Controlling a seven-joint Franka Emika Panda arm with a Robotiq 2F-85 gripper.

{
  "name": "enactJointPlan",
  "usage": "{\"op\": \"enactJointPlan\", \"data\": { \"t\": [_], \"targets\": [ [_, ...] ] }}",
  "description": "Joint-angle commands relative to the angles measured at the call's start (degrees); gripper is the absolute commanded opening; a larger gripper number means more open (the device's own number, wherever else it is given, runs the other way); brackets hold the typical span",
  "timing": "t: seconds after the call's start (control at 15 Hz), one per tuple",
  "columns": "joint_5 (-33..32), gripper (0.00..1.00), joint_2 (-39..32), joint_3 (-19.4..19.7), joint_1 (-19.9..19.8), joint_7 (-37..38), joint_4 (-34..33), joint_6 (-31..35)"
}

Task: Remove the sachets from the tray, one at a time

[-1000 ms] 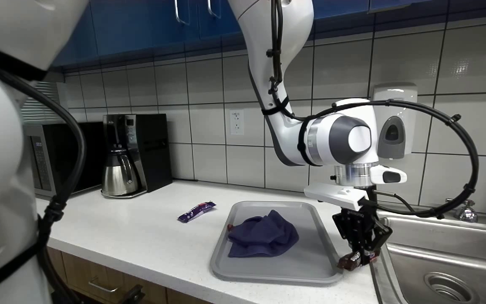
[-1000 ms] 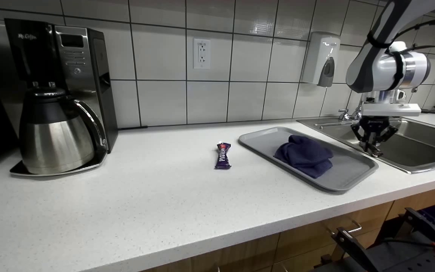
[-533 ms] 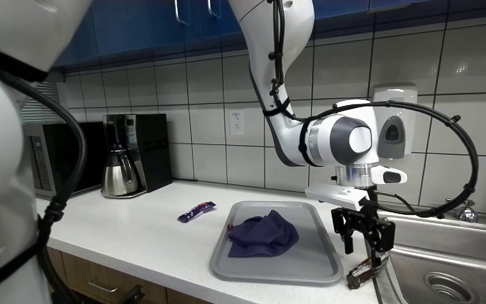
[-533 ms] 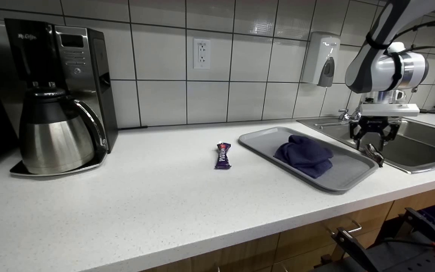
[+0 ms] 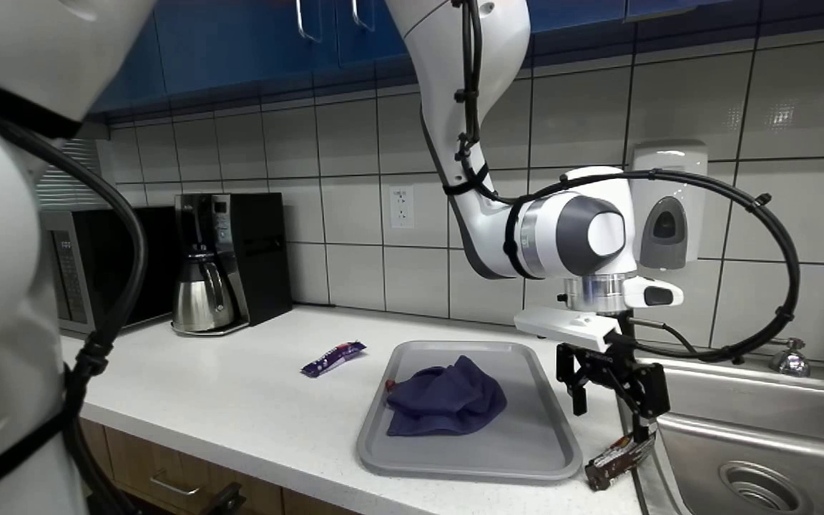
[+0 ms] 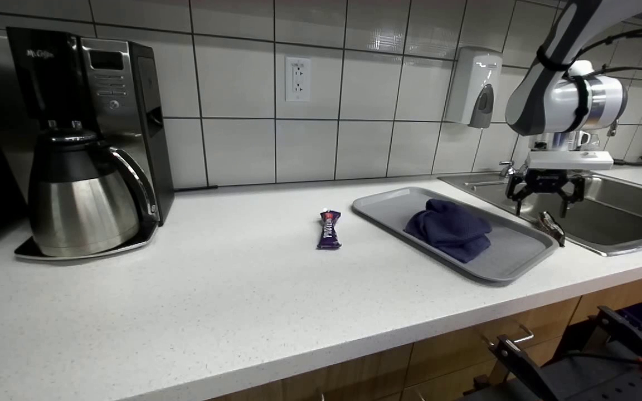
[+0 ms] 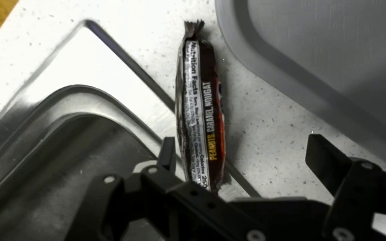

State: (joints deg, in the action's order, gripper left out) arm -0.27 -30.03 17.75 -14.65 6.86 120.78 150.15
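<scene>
A dark brown sachet (image 7: 199, 110) with a white text strip lies between the tray and the sink, overlapping the sink's rim; an exterior view shows this sachet (image 5: 619, 461) too. Above it my gripper (image 5: 611, 422) stands open, its fingertips (image 7: 323, 154) wide apart and gripping nothing. A purple sachet (image 6: 329, 229) rests on the counter on the tray's far side from the sink. On the grey tray (image 5: 469, 468) sits a crumpled purple-blue cloth (image 5: 448, 400). A small reddish-brown thing (image 5: 390, 385) peeks out at the cloth's edge; most of it is hidden.
Beside the tray is the steel sink (image 5: 777, 429), with taps (image 5: 790, 357) behind it. A coffee maker (image 6: 81, 167) stands at the far end of the white counter (image 6: 232, 289), near a microwave (image 5: 69, 272). A soap dispenser (image 5: 669, 204) hangs on the tiled wall.
The gripper has opened and let go of the brown sachet, which dropped onto the counter and sink rim. The gripper has since risen slightly. Tray, cloth and purple sachet have not moved.
</scene>
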Motion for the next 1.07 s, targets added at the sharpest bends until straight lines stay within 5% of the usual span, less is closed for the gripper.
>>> {"op": "enactJointPlan", "data": {
  "t": [0.0, 1.0],
  "targets": [
    [-0.5, 1.0, 2.3, -1.0, 0.0, -1.4, 0.6, -0.9],
    [-0.7, 1.0, 14.7, -5.9, 4.1, -5.6, 10.7, 1.2]
  ]
}}
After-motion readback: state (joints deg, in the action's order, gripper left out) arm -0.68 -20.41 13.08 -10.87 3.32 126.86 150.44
